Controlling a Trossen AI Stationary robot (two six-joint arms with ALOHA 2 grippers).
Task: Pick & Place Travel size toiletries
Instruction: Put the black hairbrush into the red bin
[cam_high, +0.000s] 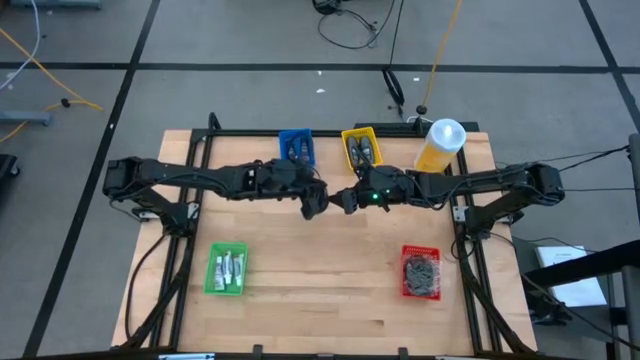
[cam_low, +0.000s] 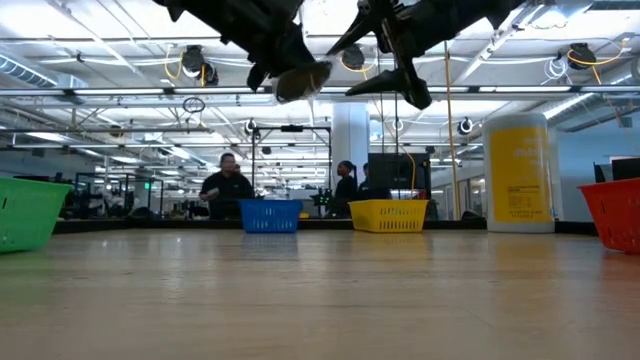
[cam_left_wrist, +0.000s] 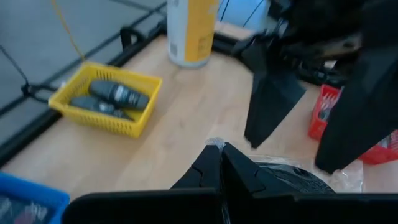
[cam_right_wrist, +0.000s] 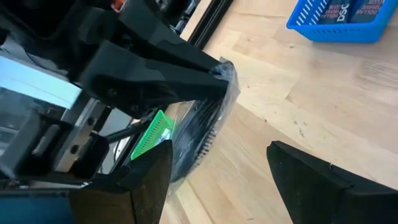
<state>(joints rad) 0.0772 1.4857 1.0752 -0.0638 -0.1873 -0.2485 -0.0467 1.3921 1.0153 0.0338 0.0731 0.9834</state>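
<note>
My left gripper (cam_high: 316, 201) is high over the table's middle, shut on a dark grey round disc in clear wrap (cam_right_wrist: 198, 132). The disc also shows in the low view (cam_low: 302, 80), well above the tabletop. My right gripper (cam_high: 345, 198) faces it, open (cam_right_wrist: 219, 152). Its two fingers (cam_left_wrist: 268, 109) stand on either side of the wrapped disc without plainly touching it. White tubes lie in the green tray (cam_high: 226, 270), dark tubes in the yellow tray (cam_high: 361, 148), flat tubes in the blue tray (cam_high: 296, 147), and dark pieces in the red tray (cam_high: 420, 272). My left gripper pinches the upper edge of the disc's clear wrap (cam_right_wrist: 225, 70) between its two fingertips (cam_left_wrist: 211, 163). The fingers slant down from the table's left side. The wrapped disc hangs below them, lifted clear of the table.
A big yellow bottle with a white cap (cam_high: 441, 146) stands at the far right, beside the yellow tray. A black frame (cam_high: 190, 215) runs along the table's sides. Bare wood (cam_high: 320, 290) lies between the green and red trays. People stand in the room beyond (cam_low: 226, 187).
</note>
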